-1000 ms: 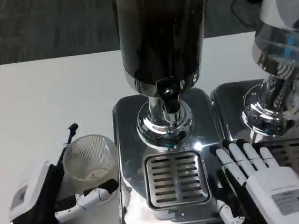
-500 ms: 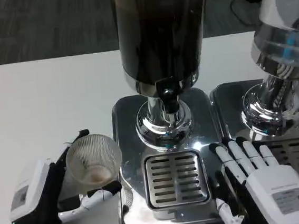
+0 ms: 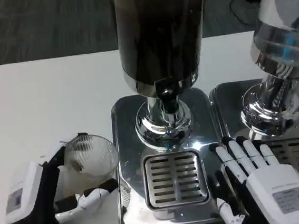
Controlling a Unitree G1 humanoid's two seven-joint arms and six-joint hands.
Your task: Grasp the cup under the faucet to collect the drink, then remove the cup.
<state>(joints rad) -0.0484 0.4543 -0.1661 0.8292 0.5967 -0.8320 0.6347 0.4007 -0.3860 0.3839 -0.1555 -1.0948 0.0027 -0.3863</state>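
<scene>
My left hand [image 3: 39, 199] covers the lower wall of the cup [image 3: 90, 156], so its base is hidden from me. Above my right hand [image 3: 262, 183], the dark dispenser tank [image 3: 158, 37] runs off the top edge. My right wrist is cut by the bottom edge. The second dispenser [image 3: 281, 46] beyond it is cropped at the right.

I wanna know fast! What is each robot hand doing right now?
Left hand: holding the clear cup, tilted, beside the dispenser base.
Right hand: open, holding nothing, fingers apart.
</scene>
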